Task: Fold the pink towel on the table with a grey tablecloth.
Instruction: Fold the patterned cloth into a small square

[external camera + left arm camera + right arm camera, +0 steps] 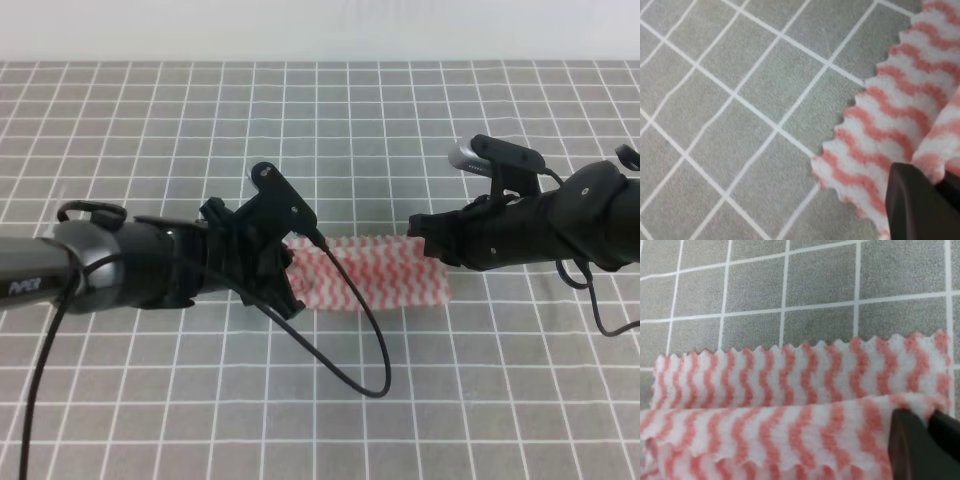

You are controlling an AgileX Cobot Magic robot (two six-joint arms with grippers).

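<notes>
- The pink towel lies mid-surface on the grey gridded cloth as a narrow strip, one layer doubled over another.
- Left hand is clamped on the towel's left end, right hand on its right end.
- First fold looks nearly laid; release and any further fold remain.

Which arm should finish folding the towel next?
Likely both, but the right gripper looks better placed: its wrist view shows it pinching a lifted layer of the towel above the flat layer. The left gripper pinches a fold too, though less of it shows.
</notes>
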